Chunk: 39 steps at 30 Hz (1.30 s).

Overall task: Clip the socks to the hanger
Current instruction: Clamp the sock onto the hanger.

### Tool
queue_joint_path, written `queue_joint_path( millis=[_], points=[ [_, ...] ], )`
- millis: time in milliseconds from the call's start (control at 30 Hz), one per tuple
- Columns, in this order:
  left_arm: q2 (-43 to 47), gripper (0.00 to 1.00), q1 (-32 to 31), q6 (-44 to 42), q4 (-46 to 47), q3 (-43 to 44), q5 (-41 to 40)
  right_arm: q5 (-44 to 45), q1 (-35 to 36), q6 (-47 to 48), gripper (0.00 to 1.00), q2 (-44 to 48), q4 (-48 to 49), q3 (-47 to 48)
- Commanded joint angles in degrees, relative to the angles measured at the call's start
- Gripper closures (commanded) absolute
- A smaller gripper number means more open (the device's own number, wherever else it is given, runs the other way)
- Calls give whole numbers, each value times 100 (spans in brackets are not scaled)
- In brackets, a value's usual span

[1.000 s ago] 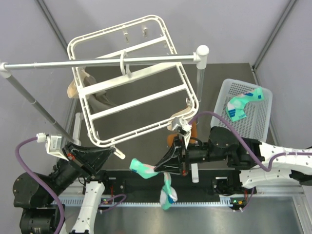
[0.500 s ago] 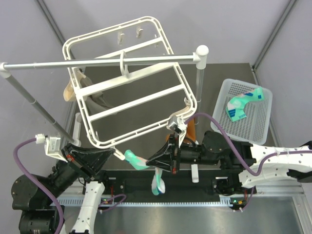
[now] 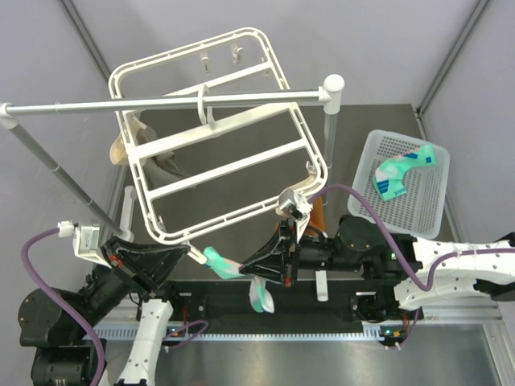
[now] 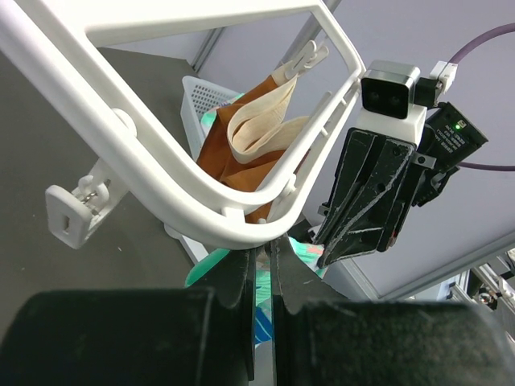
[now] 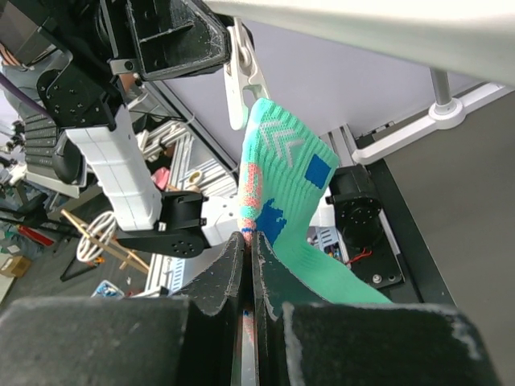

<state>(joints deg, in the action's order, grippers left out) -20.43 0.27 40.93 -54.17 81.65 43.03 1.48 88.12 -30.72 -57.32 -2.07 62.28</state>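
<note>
The white hanger (image 3: 213,173) hangs tilted from the grey rail (image 3: 161,103). My left gripper (image 3: 191,252) is shut on a small white clip (image 5: 241,76) at the hanger's near corner; in the left wrist view its jaws (image 4: 263,251) meet just under the frame (image 4: 161,161). My right gripper (image 3: 246,273) is shut on a teal sock (image 3: 216,260) with blue patches. In the right wrist view this sock (image 5: 282,185) stands up from the jaws (image 5: 249,241), its top edge right below the clip. A second teal sock (image 3: 398,173) lies in the basket.
The white perforated basket (image 3: 434,205) stands at the right. An orange sock (image 4: 229,165) and a beige sock (image 4: 257,121) hang clipped at the hanger's right corner. Another beige piece (image 3: 121,149) hangs at its left edge. The rail's post (image 3: 328,133) stands behind the right arm.
My right gripper has carried the teal sock leftward, bringing its top end beside the clip in my left gripper. The hanger swayed slightly. The left arm stayed put.
</note>
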Motion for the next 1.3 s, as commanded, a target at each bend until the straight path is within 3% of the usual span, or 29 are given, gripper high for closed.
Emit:
queue_joint_path(
  millis=[0, 967, 1067, 1133, 1167, 1267],
  points=[
    [-102, 100, -10, 91, 249, 44, 13, -60, 74, -48, 100, 63, 505, 12],
    [-32, 99, -10, 117, 364, 0, 101, -253, 13, 101, 100, -394, 945, 267],
    [-14, 83, -10, 100, 355, 9, 101, -288, 13, 84, 100, -429, 980, 293],
    [30, 66, -10, 73, 346, 9, 66, -297, 13, 92, 100, -429, 1006, 311],
    [47, 53, -10, 56, 329, 27, 66, -306, 13, 101, 100, -447, 1015, 328],
    [65, 40, -10, -14, 285, 62, 48, -271, -22, 127, 100, -455, 989, 346]
  ],
)
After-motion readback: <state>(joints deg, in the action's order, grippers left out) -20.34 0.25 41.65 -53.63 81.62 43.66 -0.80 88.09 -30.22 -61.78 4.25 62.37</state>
